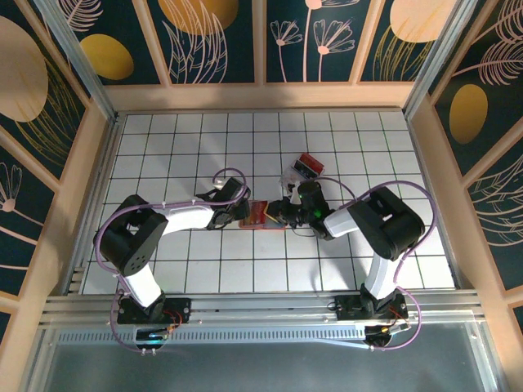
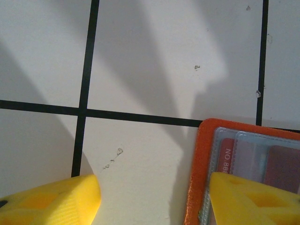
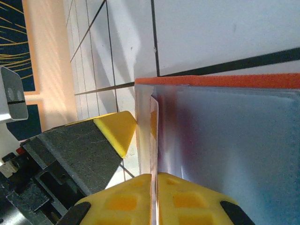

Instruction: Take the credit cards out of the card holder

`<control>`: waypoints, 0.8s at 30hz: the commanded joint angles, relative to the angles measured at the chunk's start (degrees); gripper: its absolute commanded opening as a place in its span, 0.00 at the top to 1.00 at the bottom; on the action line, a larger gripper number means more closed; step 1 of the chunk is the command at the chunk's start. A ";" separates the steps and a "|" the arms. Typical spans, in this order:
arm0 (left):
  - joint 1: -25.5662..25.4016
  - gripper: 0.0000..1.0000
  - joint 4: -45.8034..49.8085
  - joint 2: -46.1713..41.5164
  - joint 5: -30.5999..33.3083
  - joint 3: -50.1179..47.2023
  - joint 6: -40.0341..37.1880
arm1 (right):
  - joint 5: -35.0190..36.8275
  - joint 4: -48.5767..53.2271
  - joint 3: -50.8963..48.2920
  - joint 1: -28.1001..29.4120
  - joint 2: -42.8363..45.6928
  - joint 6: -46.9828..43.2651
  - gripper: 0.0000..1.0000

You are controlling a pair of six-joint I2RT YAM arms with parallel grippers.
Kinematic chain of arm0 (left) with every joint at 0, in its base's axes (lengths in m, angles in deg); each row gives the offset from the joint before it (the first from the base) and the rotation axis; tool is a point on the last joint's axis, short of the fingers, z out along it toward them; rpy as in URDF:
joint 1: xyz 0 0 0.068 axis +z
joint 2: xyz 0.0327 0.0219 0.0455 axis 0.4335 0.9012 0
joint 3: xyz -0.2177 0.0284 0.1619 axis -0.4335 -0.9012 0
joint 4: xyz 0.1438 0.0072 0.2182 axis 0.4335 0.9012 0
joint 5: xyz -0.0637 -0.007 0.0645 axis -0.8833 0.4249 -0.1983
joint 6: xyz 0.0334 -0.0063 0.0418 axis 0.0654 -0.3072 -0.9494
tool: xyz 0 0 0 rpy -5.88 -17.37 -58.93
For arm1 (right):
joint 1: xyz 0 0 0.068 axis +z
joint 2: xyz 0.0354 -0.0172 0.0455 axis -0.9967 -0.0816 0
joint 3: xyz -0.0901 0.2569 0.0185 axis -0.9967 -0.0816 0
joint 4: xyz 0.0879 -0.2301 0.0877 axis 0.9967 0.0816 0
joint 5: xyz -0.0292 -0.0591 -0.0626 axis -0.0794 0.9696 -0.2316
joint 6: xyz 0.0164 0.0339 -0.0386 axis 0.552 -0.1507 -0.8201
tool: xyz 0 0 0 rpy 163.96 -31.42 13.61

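The orange-red card holder (image 1: 260, 214) lies open on the tiles between both arms. In the left wrist view its orange rim (image 2: 197, 168) frames clear pockets with a red card (image 2: 228, 154) inside. My left gripper (image 2: 154, 187) is open wide: one yellow finger (image 2: 253, 199) rests over the holder's pockets, the other (image 2: 51, 201) sits over bare tile. My right gripper (image 3: 154, 187) is shut on a thin clear flap (image 3: 153, 136) standing up from the holder's blue-grey inside (image 3: 229, 150). From above, the left gripper (image 1: 243, 214) and the right gripper (image 1: 280, 214) flank the holder.
A clear box with red and black contents (image 1: 306, 167) lies just behind the right gripper. The left arm's finger (image 3: 117, 129) sits close beside the pinched flap. Wooden walls (image 1: 90, 163) ring the white tiled floor (image 1: 180, 147).
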 commanded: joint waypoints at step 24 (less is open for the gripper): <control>0.31 0.25 -0.78 1.94 -7.84 0.41 -2.56 | 4.75 11.87 2.86 -0.48 4.03 -5.68 0.98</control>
